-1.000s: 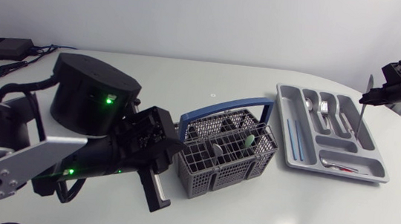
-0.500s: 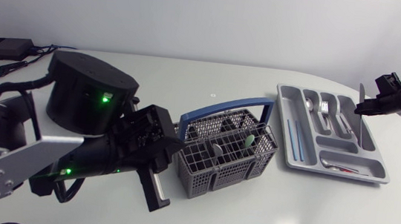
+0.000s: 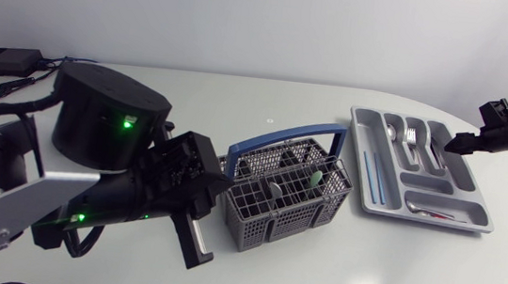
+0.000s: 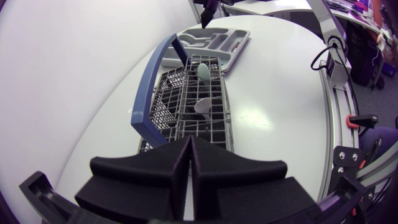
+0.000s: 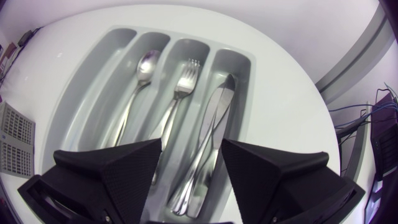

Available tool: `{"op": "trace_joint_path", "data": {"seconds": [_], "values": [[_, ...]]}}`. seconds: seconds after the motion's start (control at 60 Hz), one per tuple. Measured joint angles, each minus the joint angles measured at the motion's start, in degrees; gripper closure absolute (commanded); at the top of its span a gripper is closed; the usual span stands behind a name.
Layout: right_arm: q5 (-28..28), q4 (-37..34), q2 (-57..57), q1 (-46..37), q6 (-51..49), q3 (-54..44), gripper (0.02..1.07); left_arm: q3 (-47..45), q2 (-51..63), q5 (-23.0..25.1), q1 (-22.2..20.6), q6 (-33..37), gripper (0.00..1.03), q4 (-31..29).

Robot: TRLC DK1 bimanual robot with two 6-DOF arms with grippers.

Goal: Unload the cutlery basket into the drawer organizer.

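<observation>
**Left pincer** (image 4: 189, 171): your fingers are pressed flat together, with nothing between them.

**Cutlery basket** (image 4: 186, 109): a grey wire grid, upright on the white table (image 3: 364, 267), just ahead of the left pincer's tips. Its blue handle (image 4: 152, 81) arches up along one side.
- Pale green piece (image 4: 203, 70): stands at the end of the basket farthest from the pincer.
- Grey rounded piece (image 4: 202, 106): stands nearer the middle.
- You cannot tell what kind of cutlery either piece is.

**Right pincer** (image 5: 193, 180): your fingers are spread wide and hold nothing.

**Drawer organizer** (image 5: 93, 81): a grey tray with long compartments side by side, directly under the right pincer and well apart from the left one.
- Knife (image 5: 211, 134): lies in the compartment below the gap between the fingers and touches neither.
- Fork (image 5: 177, 102): lies one compartment over, toward the basket.
- Spoon (image 5: 140, 74): lies one compartment farther toward the basket.
- Thin blue pieces (image 3: 373, 178): lie in the long compartment nearest the basket.
- Another silver piece (image 3: 431, 212): lies in the cross compartment at the organizer's end, behind the pincer's tips.
</observation>
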Motion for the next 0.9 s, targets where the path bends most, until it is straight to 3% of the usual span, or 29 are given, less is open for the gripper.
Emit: {"op": "trace_joint_path", "data": {"seconds": [0.383, 0.6, 0.9], "values": [[-7.04, 3.67, -32.92, 10.91, 0.31, -26.32, 0.24, -1.86, -4.07, 0.0, 0.02, -0.13, 0.96, -1.01], [-8.55, 2.34, -41.97, 19.43, 2.6, -37.05, 0.24, -2.4, -4.37, 0.0, 0.0, -0.24, 0.96, -0.98], [-11.32, -0.83, -48.22, 24.48, 4.11, -41.22, 0.24, -2.4, -1.99, 0.0, -2.78, -0.24, 0.96, -0.04]]}}
